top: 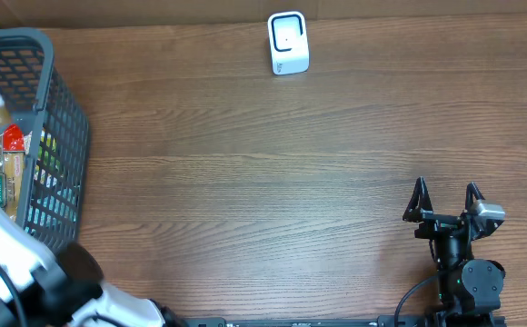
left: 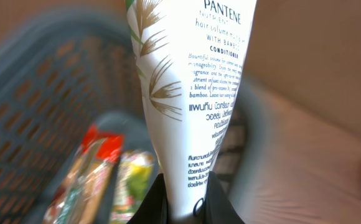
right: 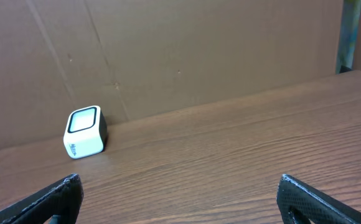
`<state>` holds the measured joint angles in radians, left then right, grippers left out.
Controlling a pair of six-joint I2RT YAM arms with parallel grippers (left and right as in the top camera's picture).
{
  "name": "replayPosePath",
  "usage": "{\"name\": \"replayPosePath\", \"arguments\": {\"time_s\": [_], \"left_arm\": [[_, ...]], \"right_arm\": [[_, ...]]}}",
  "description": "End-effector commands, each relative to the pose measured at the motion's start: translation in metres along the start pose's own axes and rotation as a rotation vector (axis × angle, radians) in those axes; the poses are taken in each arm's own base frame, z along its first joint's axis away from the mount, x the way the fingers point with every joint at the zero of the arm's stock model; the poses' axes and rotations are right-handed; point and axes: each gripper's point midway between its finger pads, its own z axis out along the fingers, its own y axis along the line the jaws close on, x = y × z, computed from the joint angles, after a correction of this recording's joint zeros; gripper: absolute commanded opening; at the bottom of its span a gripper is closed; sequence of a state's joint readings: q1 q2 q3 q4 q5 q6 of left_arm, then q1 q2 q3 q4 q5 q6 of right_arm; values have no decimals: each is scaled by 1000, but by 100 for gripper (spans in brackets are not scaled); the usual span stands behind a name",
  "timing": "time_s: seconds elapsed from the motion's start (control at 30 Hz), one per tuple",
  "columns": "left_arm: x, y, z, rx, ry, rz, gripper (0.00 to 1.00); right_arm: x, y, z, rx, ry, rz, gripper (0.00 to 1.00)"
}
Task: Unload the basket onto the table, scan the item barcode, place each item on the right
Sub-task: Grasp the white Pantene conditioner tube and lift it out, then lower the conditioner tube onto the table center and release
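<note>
Over the bench (top: 273,182) from above, the white scanner (top: 288,43) is sitting at the far edge, well apart from the grey basket (top: 64,109) at the left. The right jaws are standing wide apart near the front edge, holding nothing.

At the left wrist, the jaws are clamping one end of a white tube (left: 187,93), which is being held above the basket and its snack packets (left: 93,168). Its print is showing "PANTENE", "WITH BAMBOO" and "CONDITIONER", with Thai lines below; no barcode is showing.

From the right wrist, the scanner is sitting ahead of the spread jaws, its small logo too tiny to read.

Picking looks done; carrying the tube to the scanner and presenting its barcode are remaining.
</note>
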<state>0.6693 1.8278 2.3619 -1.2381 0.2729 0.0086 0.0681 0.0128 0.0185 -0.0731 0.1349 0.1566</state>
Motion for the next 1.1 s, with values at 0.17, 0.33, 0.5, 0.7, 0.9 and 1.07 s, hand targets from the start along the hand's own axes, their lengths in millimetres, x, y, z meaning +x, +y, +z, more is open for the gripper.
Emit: {"name": "replayPosePath", "arguments": {"time_s": [0.17,0.33,0.5,0.7,0.9,1.07], "left_arm": [[13,-130,-112,284,-97,152,4],[79,-194,-99,431,141,281,4],[144,-249,-70,539,356,387,4],[213,-300,-28,598,502,406,4],[307,-347,13,678,649,311,4],[361,-346,38,619,757,240,4]], "right_arm": [[2,1,0,-6,-1,-1,100],[2,1,0,-6,-1,-1,100],[2,1,0,-6,-1,-1,100],[2,1,0,-6,-1,-1,100],[2,1,0,-6,-1,-1,100],[2,1,0,-6,-1,-1,100]]}}
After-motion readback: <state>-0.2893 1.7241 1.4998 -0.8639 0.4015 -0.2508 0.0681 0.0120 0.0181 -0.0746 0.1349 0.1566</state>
